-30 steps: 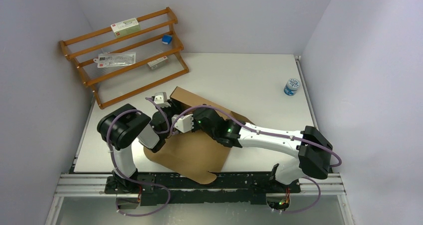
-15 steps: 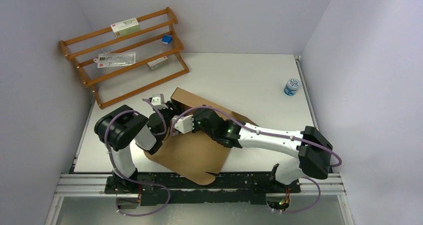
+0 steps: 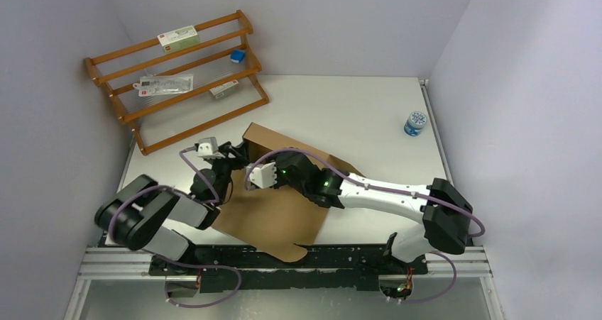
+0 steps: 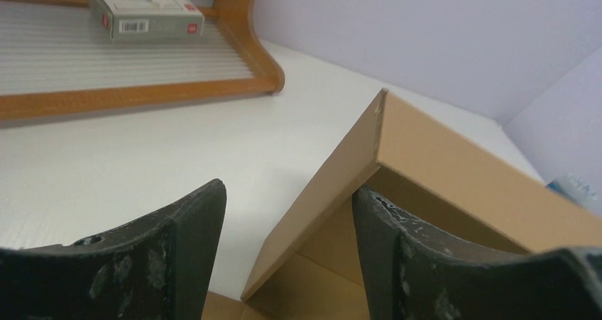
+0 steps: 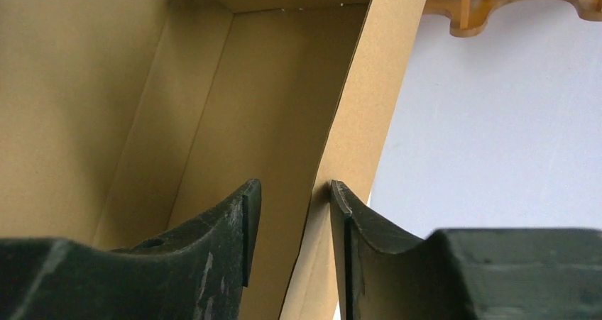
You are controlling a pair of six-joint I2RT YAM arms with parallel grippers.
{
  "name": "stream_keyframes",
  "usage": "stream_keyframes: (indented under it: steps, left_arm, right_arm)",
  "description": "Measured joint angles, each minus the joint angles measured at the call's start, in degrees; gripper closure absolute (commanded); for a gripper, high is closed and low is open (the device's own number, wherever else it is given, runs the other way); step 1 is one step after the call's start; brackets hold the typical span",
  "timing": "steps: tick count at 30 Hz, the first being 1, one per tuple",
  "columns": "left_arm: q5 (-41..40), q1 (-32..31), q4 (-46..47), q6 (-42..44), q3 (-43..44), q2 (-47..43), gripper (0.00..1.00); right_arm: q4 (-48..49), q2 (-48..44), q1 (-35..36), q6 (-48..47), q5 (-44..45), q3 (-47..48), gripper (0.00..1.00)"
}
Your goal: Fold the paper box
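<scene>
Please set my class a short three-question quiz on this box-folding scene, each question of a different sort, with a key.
1. True or false: the paper box lies wholly flat on the table.
2. Where does the blue-lidded jar stand? A: on the paper box. B: at the table's near edge. C: towards the table's far right.
3. In one word, how do the jaws of the left end effector and the right end effector stand?
Key: 1 false, its far wall stands raised; 2 C; 3 open.
</scene>
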Motion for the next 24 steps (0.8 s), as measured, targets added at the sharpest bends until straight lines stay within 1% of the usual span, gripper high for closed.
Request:
stream_keyframes:
  steps: [3,7,11,13,15,18,24]
  left_arm:
    - [0.2,0.1,-5.4,-0.4,-0.5,-7.1,0.28]
    - [0.7,0.1,-15.5,-1.0,-0.9,-19.6,0.27]
    - [2.6,0.0,-28.4,-2.5,-0.9,-31.4,0.27]
    - [4.4,-0.2,-33.9,-3.6,-0.9,-35.0,0.25]
    - [6.5,-0.6,-38.3,-4.5,-0.9,-37.0,0.24]
    - [10.7,-2.5,-44.0,-6.0,-0.9,-38.3,0.24]
    - [15.4,-9.6,-50.8,-7.3,-0.9,-38.3,0.23]
  right_arm:
    - [-0.9,-1.5,0.0,2.5,-1.6,-0.1,0.48]
    - [-1.2,-6.3,0.0,7.4,-3.9,-1.2,0.41]
    - [-0.2,-12.8,0.0,13.6,-5.6,-3.0,0.28]
    - [0.9,-16.2,0.0,16.7,-5.8,-4.5,0.24]
    - [1.8,-19.1,0.0,19.4,-5.2,-6.0,0.23]
    - [1.9,-22.6,0.0,24.0,-2.1,-7.5,0.22]
    - [-3.2,-29.5,0.0,33.7,7.4,-9.0,0.2]
